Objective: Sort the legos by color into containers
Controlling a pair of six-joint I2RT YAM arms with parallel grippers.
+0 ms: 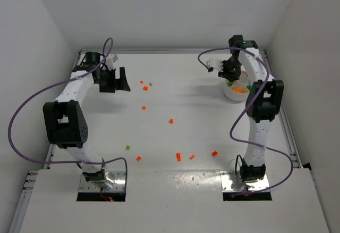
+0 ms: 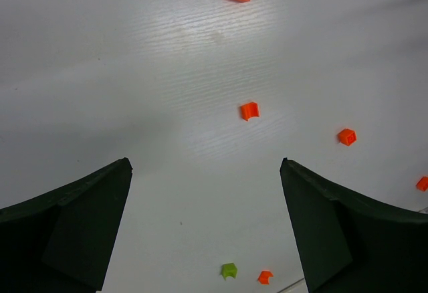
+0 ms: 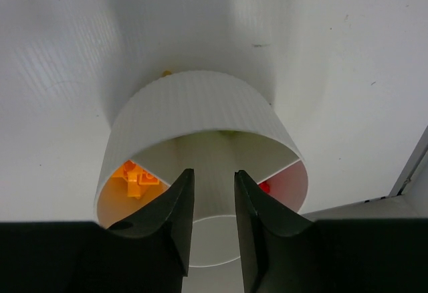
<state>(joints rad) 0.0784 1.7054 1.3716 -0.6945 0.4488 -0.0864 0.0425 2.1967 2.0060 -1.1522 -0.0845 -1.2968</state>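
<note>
The right gripper [image 3: 212, 172] is hovering over the white divided dish [image 3: 194, 106], fingers slightly parted with nothing between them. Orange legos [image 3: 136, 179] are lying in the compartment left of its tips, a red lego [image 3: 264, 186] right of them. The left gripper [image 2: 206, 162] is hanging spread wide, an orange brick [image 2: 249, 110] lying just ahead of its gap.

I'm driving this from afar, and the place reads as a robotics lab test cell. The white table [image 1: 175, 132] is boxed in by plain white panels [image 1: 175, 9] at the back and on both sides, with a metal rail [image 1: 294, 137] along its right edge. The left arm [image 1: 66, 121] and right arm [image 1: 263, 102] stand on bare metal plates [image 1: 114, 180] at the near edge, and purple cables [image 1: 21, 116] loop loose from them. The props are scattered plastic bricks [image 1: 171, 121] and a small white dish [image 1: 234, 93].
</note>
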